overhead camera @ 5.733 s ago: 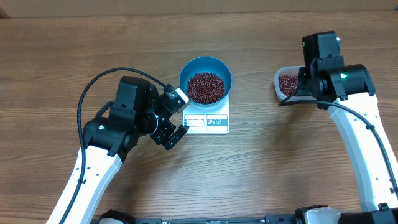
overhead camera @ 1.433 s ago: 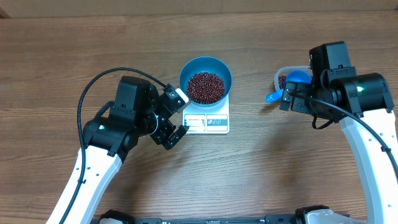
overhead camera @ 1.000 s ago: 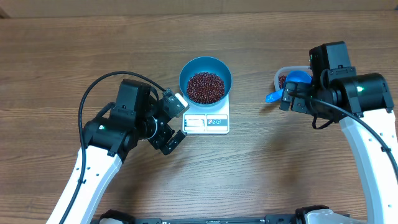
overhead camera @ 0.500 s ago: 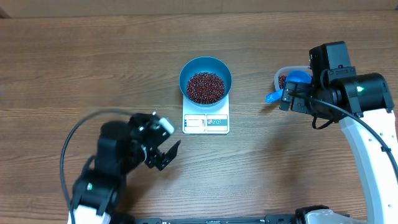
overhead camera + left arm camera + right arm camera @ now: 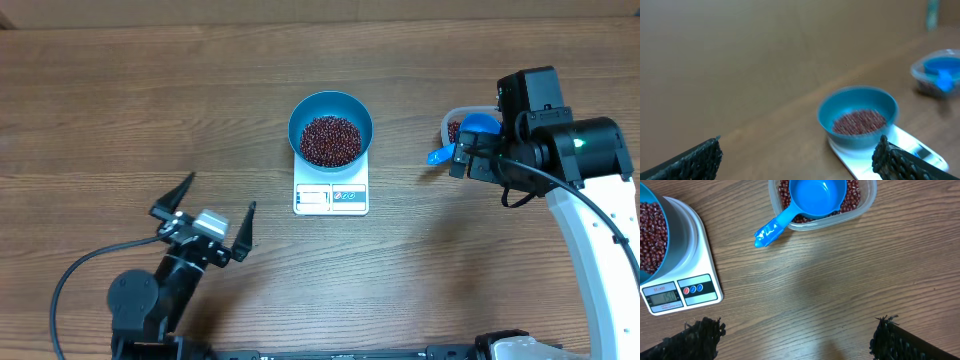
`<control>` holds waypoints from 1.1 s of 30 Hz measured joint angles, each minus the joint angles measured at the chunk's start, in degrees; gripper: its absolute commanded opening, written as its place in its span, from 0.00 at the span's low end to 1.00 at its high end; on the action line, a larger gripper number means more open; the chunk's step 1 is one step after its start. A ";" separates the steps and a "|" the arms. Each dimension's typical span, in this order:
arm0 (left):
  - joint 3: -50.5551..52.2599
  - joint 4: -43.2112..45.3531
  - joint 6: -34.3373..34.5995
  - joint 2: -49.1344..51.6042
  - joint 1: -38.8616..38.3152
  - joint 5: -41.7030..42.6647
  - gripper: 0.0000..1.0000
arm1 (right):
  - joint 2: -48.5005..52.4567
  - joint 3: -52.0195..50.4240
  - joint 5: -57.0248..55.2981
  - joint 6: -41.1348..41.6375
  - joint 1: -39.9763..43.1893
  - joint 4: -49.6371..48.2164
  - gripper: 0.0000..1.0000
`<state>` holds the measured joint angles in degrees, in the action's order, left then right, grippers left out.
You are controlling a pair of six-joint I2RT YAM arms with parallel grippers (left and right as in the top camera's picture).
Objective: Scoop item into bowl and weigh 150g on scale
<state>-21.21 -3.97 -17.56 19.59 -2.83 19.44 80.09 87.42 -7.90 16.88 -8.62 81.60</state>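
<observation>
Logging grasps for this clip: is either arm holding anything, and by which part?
Nothing is held: left gripper and right gripper jaws stand open, empty; scoop lies in tub.

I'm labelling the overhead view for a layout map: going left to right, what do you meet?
left end effector → bowl of beans sitting on the scale → blue scoop lying in the clear tub

The desk (image 5: 120,100) is brown wood with streaky grain. The bowl (image 5: 330,100) is teal-blue, its beans (image 5: 330,140) dark red-brown. The scale (image 5: 697,245) is white, with a grey display (image 5: 662,298) and red and blue buttons (image 5: 691,288). The scoop (image 5: 815,197) is bright blue, its tub (image 5: 869,197) clear. The right arm (image 5: 585,240) is white and black.
</observation>
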 measured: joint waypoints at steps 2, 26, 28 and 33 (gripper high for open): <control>0.13 2.05 1.07 -1.03 0.81 -0.61 0.99 | 0.00 0.02 -0.02 0.00 0.00 -0.02 1.00; 0.24 7.13 2.67 -11.06 7.10 -2.10 0.99 | 0.00 0.00 0.00 -0.02 0.00 0.00 1.00; 0.24 7.50 2.67 -11.63 7.10 -2.10 0.99 | 0.00 0.02 0.00 -0.02 0.00 -0.02 1.00; 1.84 10.73 2.69 -13.29 7.10 -2.12 0.99 | 0.00 0.02 -0.02 -0.02 0.00 0.02 1.00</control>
<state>-19.38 6.76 -14.87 6.31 4.27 17.32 80.09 87.44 -7.92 16.86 -8.62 81.62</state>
